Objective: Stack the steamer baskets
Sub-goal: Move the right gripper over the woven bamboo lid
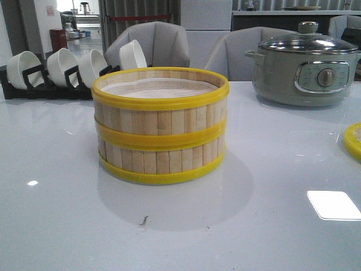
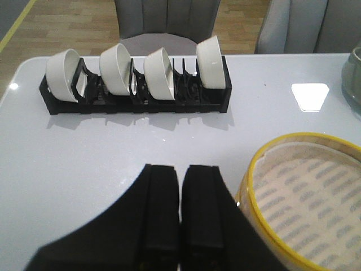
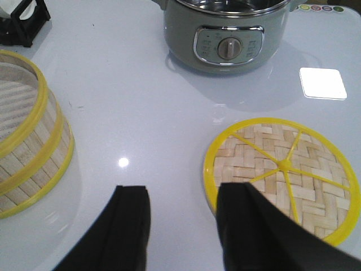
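Two steamer baskets (image 1: 161, 127) of pale bamboo slats with yellow rims stand stacked at the middle of the white table; the top one shows its white liner (image 2: 316, 197). The stack also shows in the right wrist view (image 3: 28, 141). The woven yellow-rimmed lid (image 3: 282, 172) lies flat on the table to the right, only its edge (image 1: 353, 140) showing in the front view. My left gripper (image 2: 181, 169) is shut and empty, above the table just beside the stack. My right gripper (image 3: 183, 195) is open and empty, over the bare table with one finger above the lid's near rim.
A grey electric pot (image 1: 304, 68) with a glass lid stands at the back right. A black rack (image 2: 135, 96) with several white bowls (image 1: 62, 66) stands at the back left. Grey chairs (image 1: 163, 42) are behind the table.
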Controlling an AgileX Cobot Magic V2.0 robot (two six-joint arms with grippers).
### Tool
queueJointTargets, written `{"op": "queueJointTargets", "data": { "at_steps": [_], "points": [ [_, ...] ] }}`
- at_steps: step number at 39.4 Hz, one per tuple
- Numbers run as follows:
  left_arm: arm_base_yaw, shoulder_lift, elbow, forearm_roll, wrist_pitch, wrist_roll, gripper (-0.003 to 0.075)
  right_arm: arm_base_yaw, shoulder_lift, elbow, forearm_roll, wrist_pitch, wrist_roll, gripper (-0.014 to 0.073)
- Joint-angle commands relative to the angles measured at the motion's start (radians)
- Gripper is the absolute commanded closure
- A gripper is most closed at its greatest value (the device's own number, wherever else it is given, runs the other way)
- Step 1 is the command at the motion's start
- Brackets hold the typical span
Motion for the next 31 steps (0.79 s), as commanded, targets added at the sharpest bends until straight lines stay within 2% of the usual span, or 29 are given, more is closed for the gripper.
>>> {"op": "queueJointTargets", "data": {
  "at_steps": [1, 9, 15, 23, 31],
  "points": [
    [0.001, -0.119, 0.122, -0.037, -0.144, -0.011, 0.0634, 0.000, -0.003, -0.034, -0.008, -0.070, -0.007, 0.0200],
    [0.001, -0.344, 0.415, -0.052, -0.253, -0.011, 0.0634, 0.000, -0.003, -0.034, -0.007, -0.069, -0.007, 0.0200],
    [0.001, -0.484, 0.580, -0.062, -0.279, -0.011, 0.0634, 0.000, -0.003, -0.034, -0.007, -0.058, -0.007, 0.0200],
    [0.001, -0.588, 0.702, -0.063, -0.281, -0.011, 0.0634, 0.000, -0.003, -0.034, -0.007, -0.039, -0.007, 0.0200],
    [0.001, -0.590, 0.728, -0.061, -0.255, -0.011, 0.0634, 0.000, -0.003, -0.034, -0.007, -0.037, -0.007, 0.0200]
  ]
}}
